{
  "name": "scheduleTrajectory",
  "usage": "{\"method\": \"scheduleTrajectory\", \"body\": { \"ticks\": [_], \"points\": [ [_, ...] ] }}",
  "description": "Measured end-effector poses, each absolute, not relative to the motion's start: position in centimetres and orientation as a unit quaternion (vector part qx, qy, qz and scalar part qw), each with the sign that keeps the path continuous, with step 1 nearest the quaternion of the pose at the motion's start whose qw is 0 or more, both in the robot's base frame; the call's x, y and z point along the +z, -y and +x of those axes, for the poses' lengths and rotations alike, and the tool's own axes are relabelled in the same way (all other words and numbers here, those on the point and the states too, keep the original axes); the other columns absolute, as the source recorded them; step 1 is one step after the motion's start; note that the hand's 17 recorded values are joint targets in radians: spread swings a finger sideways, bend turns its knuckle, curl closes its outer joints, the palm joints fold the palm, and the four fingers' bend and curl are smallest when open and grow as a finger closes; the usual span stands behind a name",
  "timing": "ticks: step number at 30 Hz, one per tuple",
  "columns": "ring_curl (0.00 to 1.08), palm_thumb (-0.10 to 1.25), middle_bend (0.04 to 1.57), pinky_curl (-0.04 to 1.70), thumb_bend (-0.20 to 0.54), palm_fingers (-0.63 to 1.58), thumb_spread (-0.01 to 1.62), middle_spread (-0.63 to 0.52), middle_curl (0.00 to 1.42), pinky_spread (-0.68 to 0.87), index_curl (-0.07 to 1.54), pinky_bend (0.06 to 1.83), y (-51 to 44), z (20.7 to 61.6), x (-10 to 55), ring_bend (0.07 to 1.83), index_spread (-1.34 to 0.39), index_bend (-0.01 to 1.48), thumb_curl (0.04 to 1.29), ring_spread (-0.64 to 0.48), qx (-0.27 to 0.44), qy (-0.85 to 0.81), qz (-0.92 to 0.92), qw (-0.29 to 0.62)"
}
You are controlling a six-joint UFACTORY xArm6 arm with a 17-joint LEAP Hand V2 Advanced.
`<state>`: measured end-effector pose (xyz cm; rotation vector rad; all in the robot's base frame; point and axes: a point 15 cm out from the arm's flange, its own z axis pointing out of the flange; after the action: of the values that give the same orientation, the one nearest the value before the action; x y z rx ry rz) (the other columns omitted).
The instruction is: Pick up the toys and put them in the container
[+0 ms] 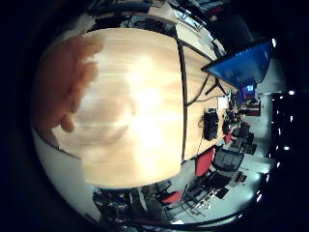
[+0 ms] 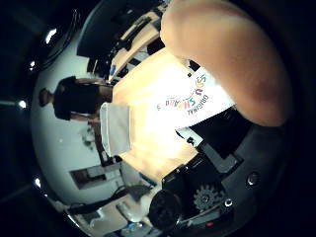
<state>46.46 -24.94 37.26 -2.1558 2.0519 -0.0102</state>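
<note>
toy in hand, carry to container next

little finger view: orange plush toy point(image 1: 60, 87) at 9 o'clock above wooden table point(image 1: 145, 121). thumb view: toy fills 1 o'clock, pressed to palm; hand point(image 2: 207, 182) looks clenched on it; white container point(image 2: 116, 129) at 9 o'clock, keep grip firm, centre over it before letting go.

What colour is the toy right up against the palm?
Orange-tan plush toy, clearest in the thumb side palm view.

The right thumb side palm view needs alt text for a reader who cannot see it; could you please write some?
A soft orange toy with a white printed tag fills much of the view, close against the palm, with black and geared parts of the hand beside it. Beyond lies a light wooden table holding a white container.
</note>
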Motion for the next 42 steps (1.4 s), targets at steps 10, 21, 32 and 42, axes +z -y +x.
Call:
{"method": "scheduleTrajectory", "body": {
  "ticks": [10,21,32,42],
  "points": [
    [0.47,1.13,0.76,0.43,-0.015,1.16,0.98,-0.44,0.63,-0.49,0.55,1.23,10.6,47.7,42.9,1.17,-0.57,0.34,0.40,-0.36,-0.015,-0.617,-0.780,0.106],
    [0.48,1.13,0.75,0.45,-0.015,1.16,0.98,-0.45,0.64,-0.49,0.61,1.22,-5.4,45.6,44.4,1.16,-0.58,0.30,0.40,-0.35,0.000,-0.557,-0.822,0.116],
    [0.48,1.14,0.74,0.47,-0.013,1.16,0.98,-0.45,0.64,-0.49,0.66,1.21,-18.9,42.6,44.1,1.16,-0.59,0.26,0.41,-0.35,0.021,-0.502,-0.856,0.118],
    [0.48,1.14,0.73,0.48,-0.014,1.17,0.99,-0.45,0.65,-0.49,0.70,1.20,-27.8,40.6,41.3,1.16,-0.61,0.23,0.41,-0.35,0.041,-0.462,-0.880,0.102]
  ]
}}
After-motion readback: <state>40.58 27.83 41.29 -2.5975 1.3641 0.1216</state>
